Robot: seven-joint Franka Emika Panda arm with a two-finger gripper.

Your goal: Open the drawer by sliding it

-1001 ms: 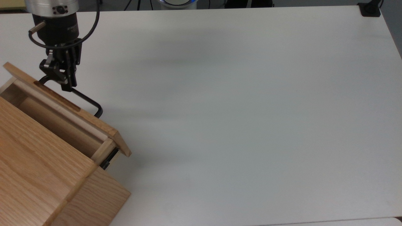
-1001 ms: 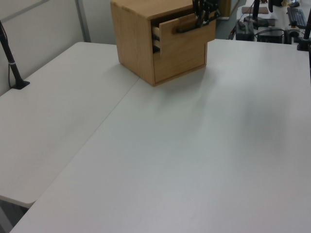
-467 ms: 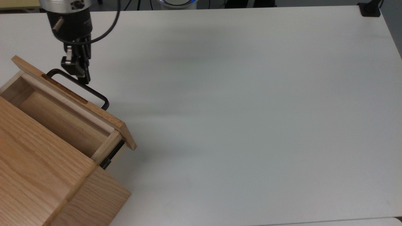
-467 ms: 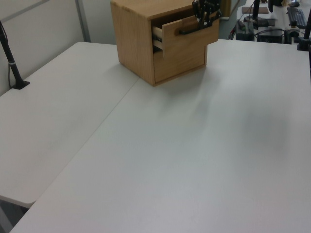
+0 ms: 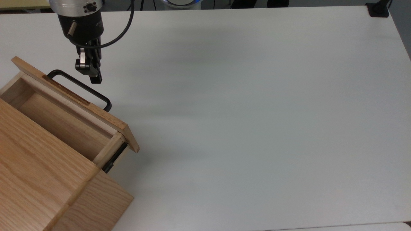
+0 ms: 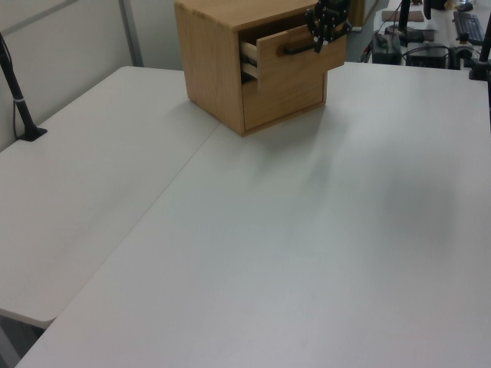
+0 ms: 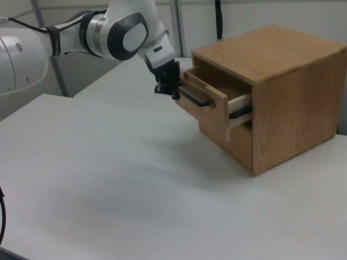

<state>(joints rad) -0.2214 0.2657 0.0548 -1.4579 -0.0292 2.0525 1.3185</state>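
Note:
The drawer (image 5: pixel 106 119) is a light oak box with a flat front panel, pulled partway out of the oak cabinet (image 5: pixel 38 179) at the top view's left. Its inside is bare wood. A long black bar handle (image 5: pixel 80 85) runs along the front panel. My gripper (image 5: pixel 95 78) hangs just off the handle's upper side in the top view, apart from the bar. In the right view the gripper (image 7: pixel 172 93) sits at the far end of the handle (image 7: pixel 195 100), in front of the drawer (image 7: pixel 214 108). In the left view the gripper (image 6: pixel 324 38) is over the drawer (image 6: pixel 299 69).
The cabinet stands on a wide white table (image 5: pixel 257 112). A black mount (image 5: pixel 379 9) sits at the top view's far right corner. In the left view a black post (image 6: pixel 19 100) stands at the table's left edge, and desks with equipment (image 6: pixel 430 38) lie behind.
The drawer slid further out of the cabinet between one second and half a second ago. Since then the gripper has come off the handle and moved to the top view's right; the drawer stayed still.

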